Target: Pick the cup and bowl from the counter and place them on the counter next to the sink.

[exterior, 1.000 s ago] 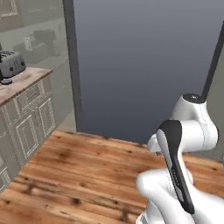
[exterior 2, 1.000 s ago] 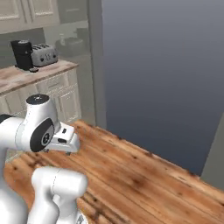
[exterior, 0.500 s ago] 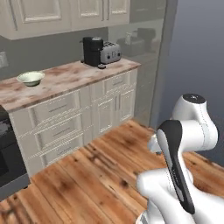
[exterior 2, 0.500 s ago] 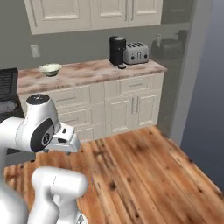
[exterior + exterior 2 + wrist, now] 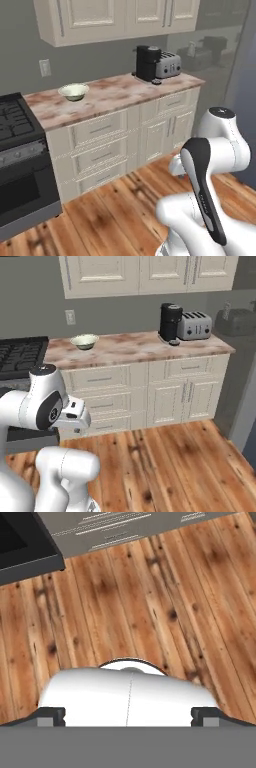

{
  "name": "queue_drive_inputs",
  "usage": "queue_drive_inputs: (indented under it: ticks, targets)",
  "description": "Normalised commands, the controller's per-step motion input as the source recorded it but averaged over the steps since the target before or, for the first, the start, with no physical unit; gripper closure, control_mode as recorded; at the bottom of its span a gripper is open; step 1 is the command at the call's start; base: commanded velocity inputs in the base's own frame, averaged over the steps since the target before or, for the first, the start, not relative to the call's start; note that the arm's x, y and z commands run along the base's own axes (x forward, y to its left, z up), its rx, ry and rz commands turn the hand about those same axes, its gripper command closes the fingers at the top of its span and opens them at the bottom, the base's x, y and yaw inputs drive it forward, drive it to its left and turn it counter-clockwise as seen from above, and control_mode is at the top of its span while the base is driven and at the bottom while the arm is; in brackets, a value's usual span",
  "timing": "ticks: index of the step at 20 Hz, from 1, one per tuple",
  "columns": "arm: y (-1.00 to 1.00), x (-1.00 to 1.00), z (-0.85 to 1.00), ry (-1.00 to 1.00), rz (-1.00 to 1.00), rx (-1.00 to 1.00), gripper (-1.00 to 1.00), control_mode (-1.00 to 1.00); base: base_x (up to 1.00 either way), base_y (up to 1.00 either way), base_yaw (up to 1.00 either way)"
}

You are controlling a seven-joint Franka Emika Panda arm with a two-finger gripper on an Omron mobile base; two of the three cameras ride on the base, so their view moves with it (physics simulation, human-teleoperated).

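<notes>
Approach step, judged: jaws spread wide, empty; bowl [image 5: 73,91] on surface [image 5: 115,95] across the room. Next: drive closer, then reach.

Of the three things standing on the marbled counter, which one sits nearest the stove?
The bowl, pale and shallow, sits alone at the counter's stove end. The black coffee maker and silver toaster stand together at the far end.

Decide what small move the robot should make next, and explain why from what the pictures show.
Probably drive the base closer to the reddish-brown marbled stone counter. The shallow cream-green bowl sits there near the black stove top, with wooden floor between it and the arm, whose open hand points down.
</notes>
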Motion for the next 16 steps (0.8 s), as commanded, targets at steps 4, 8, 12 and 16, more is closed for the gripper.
queue_drive_inputs:
  ticks: [4,8,12,16]
  targets:
    - [0.0,0.0,0.0,0.0,0.0,0.0,-1.0,1.0,1.0,0.0,0.09]
    - [0.0,0.0,0.0,0.0,0.0,0.0,-1.0,1.0,1.0,0.0,0.08]
    - [0.0,0.0,0.0,0.0,0.0,0.0,-1.0,1.0,1.0,0.0,0.1]
    - [0.0,0.0,0.0,0.0,0.0,0.0,-1.0,1.0,1.0,0.0,0.11]
